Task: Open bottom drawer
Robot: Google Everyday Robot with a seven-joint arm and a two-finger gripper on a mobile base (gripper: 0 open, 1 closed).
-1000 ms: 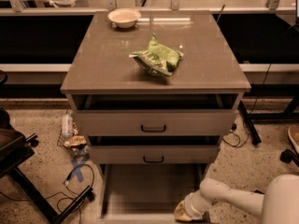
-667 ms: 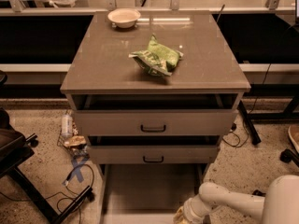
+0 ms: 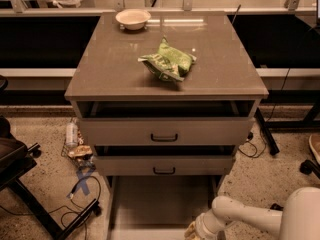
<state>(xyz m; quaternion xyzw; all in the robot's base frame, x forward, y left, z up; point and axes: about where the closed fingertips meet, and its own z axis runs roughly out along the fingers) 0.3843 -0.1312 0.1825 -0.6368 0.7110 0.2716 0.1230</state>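
Note:
The bottom drawer (image 3: 160, 204) stands pulled far out from the grey-beige cabinet (image 3: 165, 59); its plain grey interior shows, and its front and handle are cut off by the lower edge of the view. My gripper (image 3: 192, 232) is at that lower edge, at the drawer's front right, on the end of my white arm (image 3: 240, 218); most of it is out of view. The two taller drawers above, the top one (image 3: 165, 132) and the middle one (image 3: 164, 165), each with a black bar handle, stand slightly ajar.
On the cabinet top lie a green crumpled bag (image 3: 167, 61) and a white bowl (image 3: 133, 18). A bottle and clutter (image 3: 75, 141) and cables (image 3: 82, 189) lie on the floor at the left, next to a dark chair base (image 3: 20, 184). Cables and a stand leg (image 3: 265, 134) are at the right.
My gripper has hardly moved at the lower edge of the view but is now opening, and the bottom drawer's interior looks nearly the same. The bag and bowl have not moved.

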